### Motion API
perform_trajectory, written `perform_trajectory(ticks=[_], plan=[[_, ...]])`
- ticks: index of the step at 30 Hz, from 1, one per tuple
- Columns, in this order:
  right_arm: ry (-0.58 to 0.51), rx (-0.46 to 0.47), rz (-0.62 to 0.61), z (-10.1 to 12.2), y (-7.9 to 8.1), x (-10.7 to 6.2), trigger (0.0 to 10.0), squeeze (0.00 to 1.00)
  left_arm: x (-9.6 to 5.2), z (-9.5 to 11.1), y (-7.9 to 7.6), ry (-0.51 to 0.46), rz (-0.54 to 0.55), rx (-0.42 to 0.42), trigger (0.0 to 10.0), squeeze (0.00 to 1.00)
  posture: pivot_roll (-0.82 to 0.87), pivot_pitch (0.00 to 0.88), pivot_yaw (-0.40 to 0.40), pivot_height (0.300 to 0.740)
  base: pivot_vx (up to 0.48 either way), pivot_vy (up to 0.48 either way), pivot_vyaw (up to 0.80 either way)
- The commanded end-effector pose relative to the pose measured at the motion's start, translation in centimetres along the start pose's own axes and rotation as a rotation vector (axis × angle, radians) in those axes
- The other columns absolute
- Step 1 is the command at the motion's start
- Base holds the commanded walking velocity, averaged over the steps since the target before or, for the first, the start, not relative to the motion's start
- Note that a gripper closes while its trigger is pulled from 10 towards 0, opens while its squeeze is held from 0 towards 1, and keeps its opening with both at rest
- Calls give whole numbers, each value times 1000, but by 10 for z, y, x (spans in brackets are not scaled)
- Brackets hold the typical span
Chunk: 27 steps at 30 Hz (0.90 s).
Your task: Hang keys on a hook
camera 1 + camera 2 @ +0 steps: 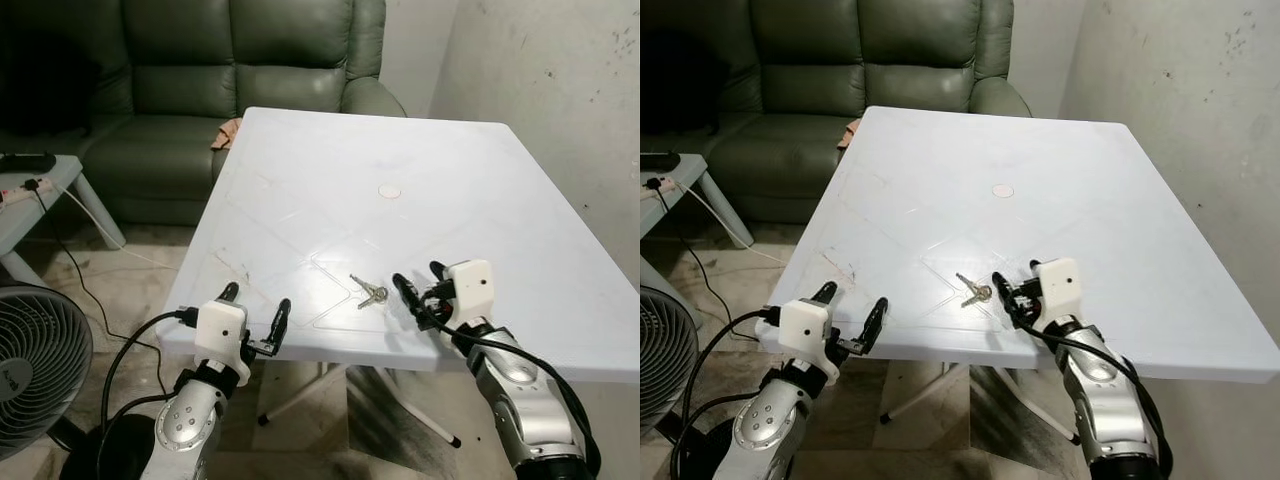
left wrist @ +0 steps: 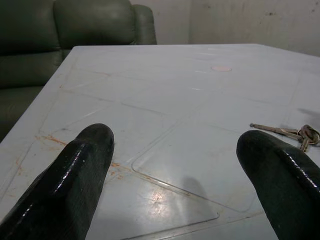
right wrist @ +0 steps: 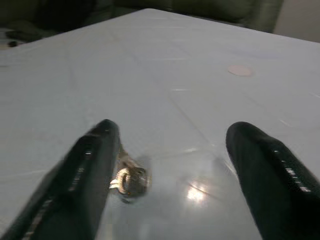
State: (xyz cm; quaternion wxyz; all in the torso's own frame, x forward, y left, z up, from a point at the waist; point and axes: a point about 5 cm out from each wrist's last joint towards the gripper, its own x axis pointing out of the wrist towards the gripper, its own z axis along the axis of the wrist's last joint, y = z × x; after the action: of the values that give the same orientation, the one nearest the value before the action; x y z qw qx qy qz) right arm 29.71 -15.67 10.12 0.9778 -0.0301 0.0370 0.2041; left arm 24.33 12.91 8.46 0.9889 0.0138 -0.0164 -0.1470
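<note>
head camera first: white plastic tabletop (image 1: pixel 480 200) with a small bunch of keys (image 1: pixel 368 292) lying flat near its front edge, a bit toward the robot's left of the middle. the right claw (image 1: pixel 419 283) sits over the tabletop just beside the keys, on their right, fingers spread wide and holding nothing. the left claw (image 1: pixel 254 309) is at the tabletop's front left corner, well apart from the keys, also spread wide and empty. a small round pinkish mark (image 1: pixel 390 191) sits farther back on the tabletop from the keys. beyond the tabletop there's a dark green sofa (image 1: pixel 230 70), and off to the tabletop's left a fan (image 1: pixel 35 365) on the floor plus a low side table (image 1: pixel 40 195) with a cable. left wrist cam: two black fingers (image 2: pixel 75 175) wide apart, low over the tabletop, keys (image 2: pixel 292 134) lying off past the one finger. right wrist cam: a bit blurry, fingers (image 3: pixel 85 170) wide apart, the keys (image 3: pixel 129 180) right next to one finger on the tabletop, can't tell if they touch.
</note>
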Motion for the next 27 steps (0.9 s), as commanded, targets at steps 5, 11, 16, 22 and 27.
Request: perform_trajectory(ticks=[5,11,16,22,27], plan=[[12,6,33,1,6,9,10000,1000,1,4,-2,-5,1,14,10000,0,26,55,-32,732,0,0,0],[71,34,37,-3,10,16,10000,0,2,5,-4,-7,-3,13,10000,0,29,54,-34,732,0,0,0],[120,50,38,-9,14,19,10000,0,2,5,-5,-7,-2,12,10000,0,34,55,-38,732,0,0,0],[167,54,56,-16,21,21,10000,0,1,5,-7,-5,-9,10,10000,0,41,50,-43,732,0,0,0],[167,47,60,-15,24,23,10000,0,-1,1,-15,16,-43,-2,10000,0,38,47,-42,732,0,0,0]])
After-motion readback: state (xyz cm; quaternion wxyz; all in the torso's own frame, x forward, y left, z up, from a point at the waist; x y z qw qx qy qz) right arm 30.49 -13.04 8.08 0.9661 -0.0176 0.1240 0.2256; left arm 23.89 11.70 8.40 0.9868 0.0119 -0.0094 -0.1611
